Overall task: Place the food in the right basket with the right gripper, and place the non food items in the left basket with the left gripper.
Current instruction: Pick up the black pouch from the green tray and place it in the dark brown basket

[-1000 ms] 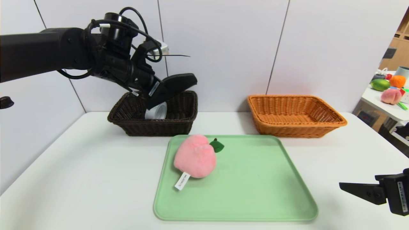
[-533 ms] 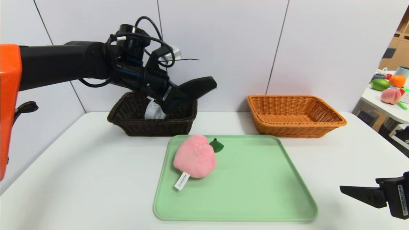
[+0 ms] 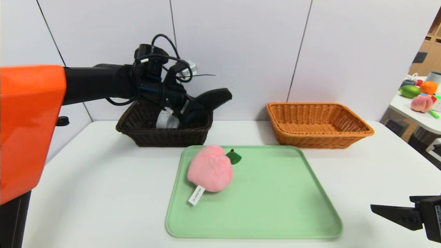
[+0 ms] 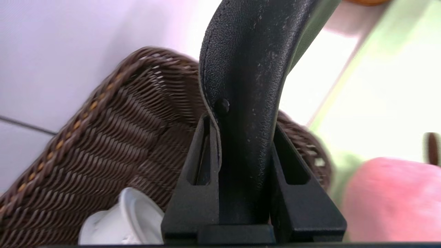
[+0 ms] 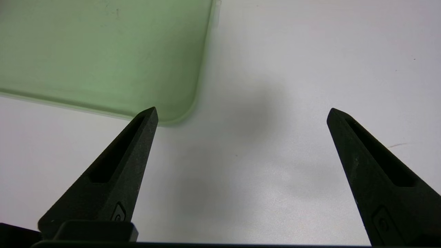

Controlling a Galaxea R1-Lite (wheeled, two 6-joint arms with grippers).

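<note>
Two baskets stand at the back of the white table, one for each class of goods. The dark brown wicker basket is on the left, and the shallower orange wicker basket is on the right and shows nothing inside.

The left gripper hangs over the brown basket's near right corner. Its jaws are clenched on a black leatherette piece, a curved, grainy strip with a stitched edge and a small rivet. Exactly what it is I cannot tell. As a non-food item it belongs over this basket, and it seems ready to be let go. A white rounded object, smooth and plastic-looking, already lies inside against the weave.

The plush peach is fuzzy and pink, with a green felt leaf and a white sewn tag. It rests on the left part of the smooth green tray, untouched. It is the food, so it is left for the other arm.

The right gripper waits low over bare table just off the tray's near right corner, with its tapered jaws spread wide and nothing between them.
</note>
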